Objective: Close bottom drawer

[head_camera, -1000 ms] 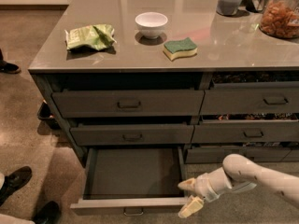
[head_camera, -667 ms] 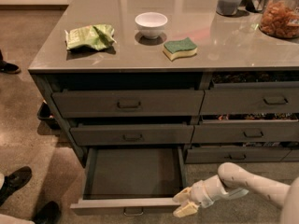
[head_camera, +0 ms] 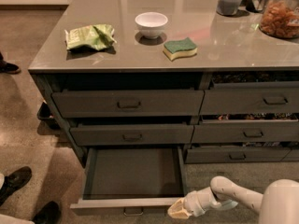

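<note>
The bottom drawer (head_camera: 133, 174) is pulled far out from the left column of the grey cabinet; its inside is bare and dark. Its low flat front (head_camera: 121, 203) has a small centre pull (head_camera: 133, 212) at the lower edge of the view. My gripper (head_camera: 176, 210) is at the right end of the drawer front, touching or just short of it, with the white arm (head_camera: 229, 195) coming in from the lower right. Two taller grey drawers (head_camera: 128, 104) sit slightly open above it.
On the countertop (head_camera: 224, 45) lie a green bag (head_camera: 89, 36), a white bowl (head_camera: 151, 22), a green-yellow sponge (head_camera: 180, 48) and a jar of snacks (head_camera: 280, 17). Narrower drawers (head_camera: 252, 134) are on the right. Black shoes (head_camera: 16, 181) stand at the lower left floor.
My gripper has moved left and down along the drawer front's right end. The drawer stays about as far open.
</note>
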You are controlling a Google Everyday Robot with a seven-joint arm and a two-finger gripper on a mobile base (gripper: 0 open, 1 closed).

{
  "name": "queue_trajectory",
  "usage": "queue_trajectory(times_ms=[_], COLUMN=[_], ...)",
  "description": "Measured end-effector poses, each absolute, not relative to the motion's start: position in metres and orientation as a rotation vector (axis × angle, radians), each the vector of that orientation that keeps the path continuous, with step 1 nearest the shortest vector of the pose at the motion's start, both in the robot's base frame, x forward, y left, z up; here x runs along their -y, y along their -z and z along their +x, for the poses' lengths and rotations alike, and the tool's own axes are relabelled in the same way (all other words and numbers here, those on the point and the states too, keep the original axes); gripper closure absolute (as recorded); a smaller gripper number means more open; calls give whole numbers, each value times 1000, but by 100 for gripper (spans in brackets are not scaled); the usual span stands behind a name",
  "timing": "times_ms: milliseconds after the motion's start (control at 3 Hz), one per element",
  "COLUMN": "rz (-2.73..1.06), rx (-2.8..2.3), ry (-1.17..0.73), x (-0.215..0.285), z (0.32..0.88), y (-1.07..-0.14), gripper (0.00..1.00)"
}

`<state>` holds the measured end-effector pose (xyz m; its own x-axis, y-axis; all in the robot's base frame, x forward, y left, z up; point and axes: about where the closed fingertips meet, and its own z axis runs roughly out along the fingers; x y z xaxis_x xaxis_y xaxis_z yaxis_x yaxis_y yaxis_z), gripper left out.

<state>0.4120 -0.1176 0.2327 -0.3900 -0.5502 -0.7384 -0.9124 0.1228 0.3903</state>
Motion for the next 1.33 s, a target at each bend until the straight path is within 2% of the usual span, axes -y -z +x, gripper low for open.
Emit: queue_trajectory(times_ms=[333,1000,1333], rz=[-1365,-1330,-1325], rx=[-2039,-2112,-2117], ry=[-1101,-958,-945], x=[119,120,119], z=[422,441,442], y=[-197,-164,-163], gripper=[100,100,100])
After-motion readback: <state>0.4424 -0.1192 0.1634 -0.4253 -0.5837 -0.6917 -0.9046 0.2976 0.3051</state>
